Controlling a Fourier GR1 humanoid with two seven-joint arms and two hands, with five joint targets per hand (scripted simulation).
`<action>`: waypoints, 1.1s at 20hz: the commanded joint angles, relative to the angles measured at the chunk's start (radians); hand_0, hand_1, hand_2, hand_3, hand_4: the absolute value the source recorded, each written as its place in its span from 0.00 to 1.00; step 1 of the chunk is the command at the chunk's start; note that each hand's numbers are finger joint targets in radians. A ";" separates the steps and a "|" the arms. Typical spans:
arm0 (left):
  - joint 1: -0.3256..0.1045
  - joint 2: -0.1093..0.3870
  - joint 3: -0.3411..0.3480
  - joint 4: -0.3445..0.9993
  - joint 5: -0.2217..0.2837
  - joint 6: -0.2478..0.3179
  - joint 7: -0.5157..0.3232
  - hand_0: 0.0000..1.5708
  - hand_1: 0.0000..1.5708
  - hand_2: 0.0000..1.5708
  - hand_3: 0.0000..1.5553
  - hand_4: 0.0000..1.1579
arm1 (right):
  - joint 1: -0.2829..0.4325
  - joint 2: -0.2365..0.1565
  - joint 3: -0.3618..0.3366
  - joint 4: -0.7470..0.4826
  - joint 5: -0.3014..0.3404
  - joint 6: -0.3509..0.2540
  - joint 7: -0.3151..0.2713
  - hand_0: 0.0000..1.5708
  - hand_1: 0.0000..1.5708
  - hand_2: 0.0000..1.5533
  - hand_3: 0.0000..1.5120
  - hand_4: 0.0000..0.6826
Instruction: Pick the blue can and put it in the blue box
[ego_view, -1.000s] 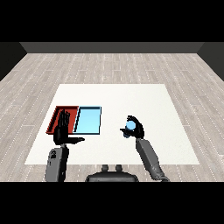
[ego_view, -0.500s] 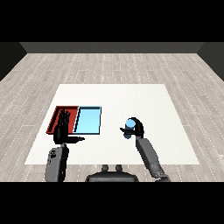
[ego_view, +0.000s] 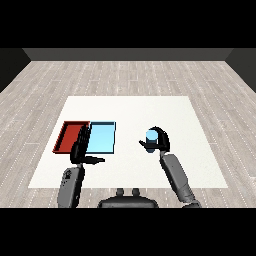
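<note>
The blue can (ego_view: 151, 136) stands upright in my right hand (ego_view: 159, 143), whose fingers and thumb curl round it, right of the table's middle. The light blue tray (ego_view: 102, 138) lies to the left of the can, with a stretch of bare table between them. My left hand (ego_view: 80, 148) hovers over the near edge where the two trays meet, fingers straight and thumb sticking out to the right.
A red tray (ego_view: 71, 136) lies flush against the left side of the light blue tray. The white table (ego_view: 165, 110) stretches wide behind and to the right of the can. My left hand covers part of both trays' near corners.
My right hand's fingers have closed round the blue can and it has shifted slightly away from me. The left hand has moved a little to the right.
</note>
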 joint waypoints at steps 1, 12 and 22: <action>-0.005 -0.010 -0.038 0.020 -0.028 0.007 0.047 0.00 0.00 0.00 0.00 0.00 | 0.073 -0.001 0.058 -0.153 0.072 -0.033 0.022 0.91 0.91 0.93 0.92 0.91; -0.065 -0.037 -0.155 0.109 -0.054 0.082 0.059 0.00 0.00 0.00 0.00 0.00 | -0.085 0.055 0.019 -0.089 0.191 -0.014 0.067 0.90 0.90 0.93 0.93 0.91; -0.179 -0.037 -0.317 0.234 0.063 0.211 0.103 0.00 0.00 0.00 0.00 0.00 | -0.062 0.055 0.055 -0.186 0.257 0.025 0.143 0.92 0.92 0.94 0.92 0.90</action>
